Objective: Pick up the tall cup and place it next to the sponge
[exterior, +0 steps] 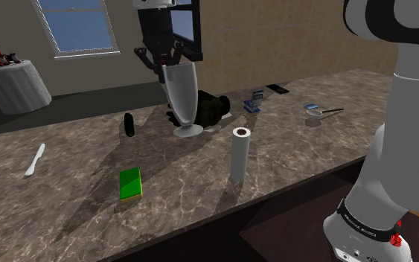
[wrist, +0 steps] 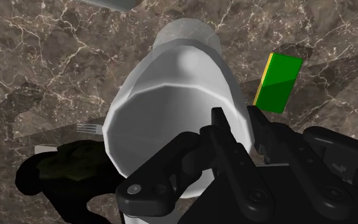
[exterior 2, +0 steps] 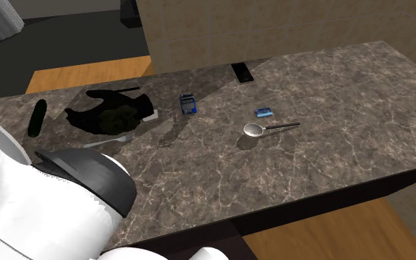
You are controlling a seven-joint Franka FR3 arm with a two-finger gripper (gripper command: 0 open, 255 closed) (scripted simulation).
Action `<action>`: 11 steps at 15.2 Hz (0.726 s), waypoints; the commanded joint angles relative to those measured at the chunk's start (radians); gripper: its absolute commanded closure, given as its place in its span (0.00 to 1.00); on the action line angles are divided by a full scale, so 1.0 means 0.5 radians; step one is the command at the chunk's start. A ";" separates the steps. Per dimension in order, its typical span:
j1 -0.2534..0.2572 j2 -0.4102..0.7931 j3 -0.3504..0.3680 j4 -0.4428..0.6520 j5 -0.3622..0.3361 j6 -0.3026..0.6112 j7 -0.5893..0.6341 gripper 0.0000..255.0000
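The tall cup (exterior: 181,97) is a pale grey, footed tumbler, wide at the rim and narrow toward its round foot. My gripper (exterior: 169,65) is shut on the cup's rim from above. In the wrist view one finger is inside the tall cup (wrist: 177,108) and the other outside its wall, where the gripper (wrist: 238,127) pinches it. The cup hangs slightly tilted, its foot low over the counter; I cannot tell whether it touches. The sponge (exterior: 130,184) is green with a yellow edge and lies flat toward the counter's front. In the wrist view the sponge (wrist: 277,81) is to the right of the cup.
A white upright roll (exterior: 240,154) stands between cup and front edge. A dark lump (exterior: 213,108) lies behind the cup, and a dark bottle-like thing (exterior: 129,124) and a white utensil (exterior: 35,159) lie toward the shoulder view's left. A spoon (exterior 2: 254,130), blue boxes (exterior 2: 188,103) and a phone (exterior 2: 241,72) lie farther off.
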State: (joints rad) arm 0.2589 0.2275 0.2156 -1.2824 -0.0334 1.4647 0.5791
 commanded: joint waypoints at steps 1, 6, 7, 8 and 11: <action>-0.006 -0.029 -0.001 -0.099 0.006 0.073 -0.004 1.00; -0.015 -0.071 -0.004 -0.293 0.015 0.226 -0.009 1.00; -0.017 -0.077 -0.005 -0.328 0.017 0.255 -0.010 1.00; -0.018 -0.083 -0.005 -0.363 0.018 0.285 -0.011 1.00; -0.021 -0.096 -0.006 -0.462 0.020 0.370 -0.013 1.00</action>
State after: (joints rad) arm 0.2476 0.1817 0.2118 -1.4986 -0.0234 1.6358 0.5706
